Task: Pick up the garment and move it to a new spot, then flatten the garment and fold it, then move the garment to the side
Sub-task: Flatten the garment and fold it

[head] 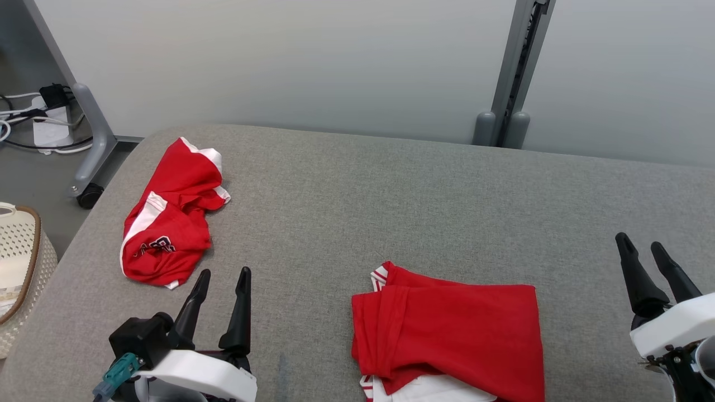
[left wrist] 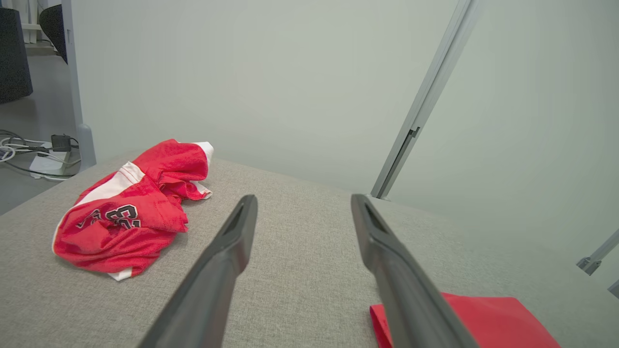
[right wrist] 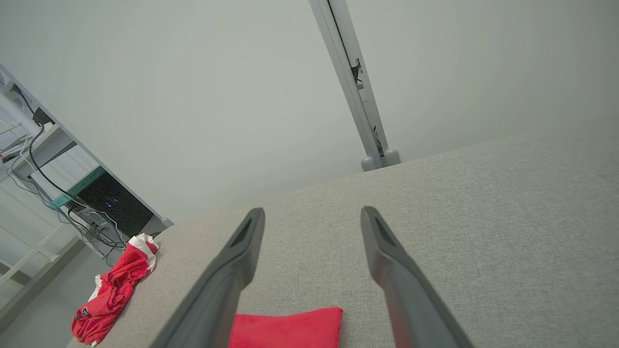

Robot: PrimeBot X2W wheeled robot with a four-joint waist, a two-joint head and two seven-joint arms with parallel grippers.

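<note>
From my head camera I see a grey fabric-covered table (head: pixel 391 184) across the lower frame, a pale wall panel (head: pixel 279 56) behind it, a grey metal post (head: pixel 516 61) upper right, a castored leg (head: pixel 95 134) and tangled cables (head: pixel 33 111) upper left, and a white basket (head: pixel 25 240) at the left edge.

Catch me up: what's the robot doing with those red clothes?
Nothing is held. The left gripper and right gripper are both open, above the grey table. A folded red shirt lies between them near the front edge, not yet moved aside. A crumpled red jersey sits at the table's far left.
</note>
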